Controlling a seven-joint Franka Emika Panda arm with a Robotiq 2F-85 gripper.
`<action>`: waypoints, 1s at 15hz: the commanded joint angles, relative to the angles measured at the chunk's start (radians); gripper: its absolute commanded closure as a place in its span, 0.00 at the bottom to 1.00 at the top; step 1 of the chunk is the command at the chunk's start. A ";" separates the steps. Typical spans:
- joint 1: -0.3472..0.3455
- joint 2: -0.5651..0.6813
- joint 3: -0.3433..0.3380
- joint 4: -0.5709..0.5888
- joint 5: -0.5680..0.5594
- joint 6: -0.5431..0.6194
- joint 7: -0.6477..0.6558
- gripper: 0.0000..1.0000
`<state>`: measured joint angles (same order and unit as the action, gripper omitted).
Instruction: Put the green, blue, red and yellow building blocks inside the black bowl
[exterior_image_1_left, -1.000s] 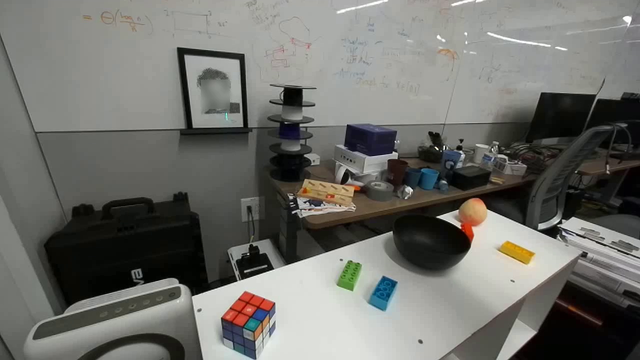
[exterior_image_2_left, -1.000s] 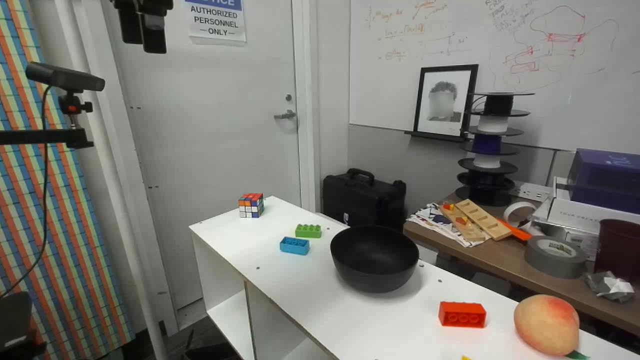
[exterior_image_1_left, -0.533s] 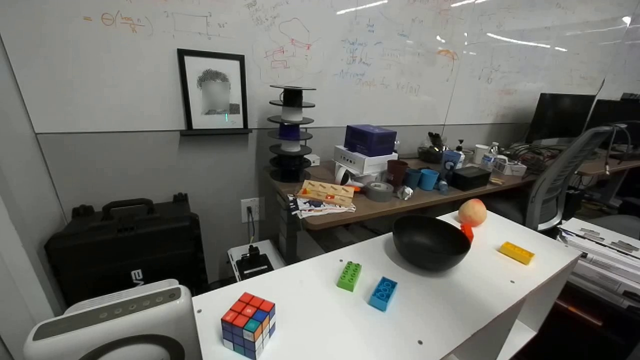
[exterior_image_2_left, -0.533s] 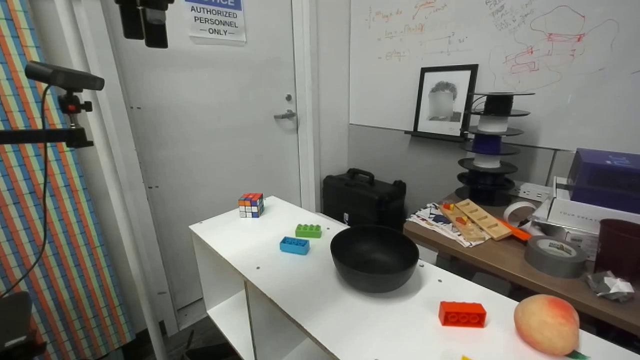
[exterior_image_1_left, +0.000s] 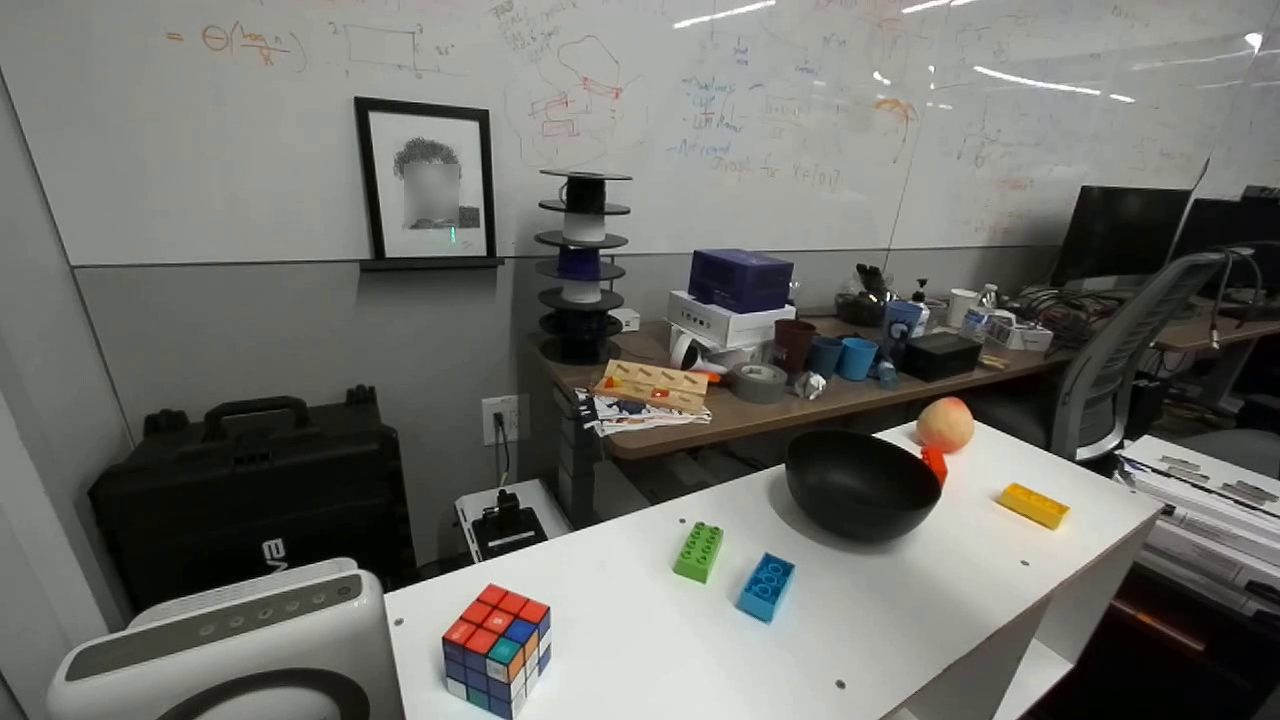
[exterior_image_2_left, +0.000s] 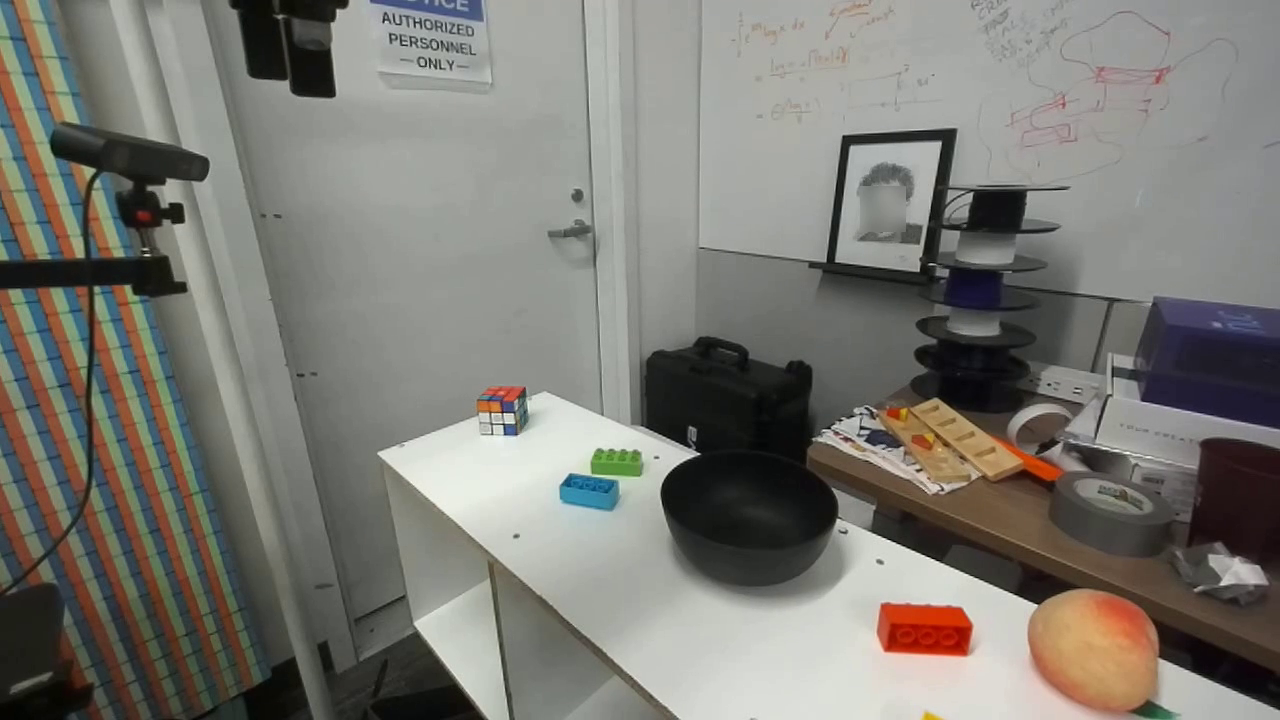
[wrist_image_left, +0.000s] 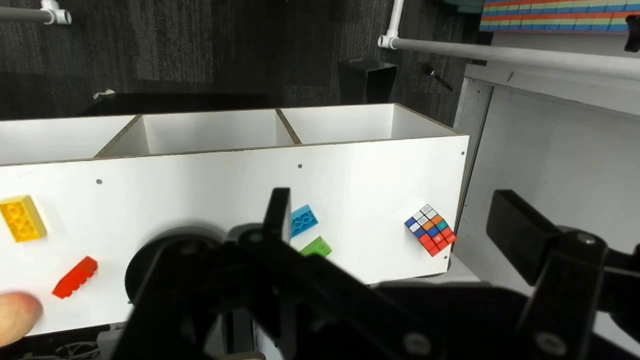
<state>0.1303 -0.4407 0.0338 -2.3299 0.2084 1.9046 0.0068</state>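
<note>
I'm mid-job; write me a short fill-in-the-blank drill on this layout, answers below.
The block nearest the blue block is the ____.
Between the bowl and the fruit lies the ____.
The block farthest from the cube is the ____.
The gripper is not shut but ____.
Missing: green block; red block; yellow block; open.

Looks past the wide-parted pincer (wrist_image_left: 395, 225) onto a white shelf unit (wrist_image_left: 360, 195), with a Rubik's cube (wrist_image_left: 431, 231) near its right edge, partly hidden blue brick (wrist_image_left: 304, 220), green brick (wrist_image_left: 319, 247) and black bowl (wrist_image_left: 137, 270), then leftward red brick (wrist_image_left: 75, 278), yellow brick (wrist_image_left: 22, 218) and, by the lower edge, peach (wrist_image_left: 18, 317).
</note>
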 joint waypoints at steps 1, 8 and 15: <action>-0.037 0.043 0.032 0.017 -0.006 0.065 0.090 0.00; -0.054 0.359 0.052 0.231 0.006 0.232 0.329 0.00; -0.029 0.699 0.029 0.438 0.005 0.355 0.596 0.00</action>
<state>0.0933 0.1106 0.0661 -2.0235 0.2075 2.2449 0.5081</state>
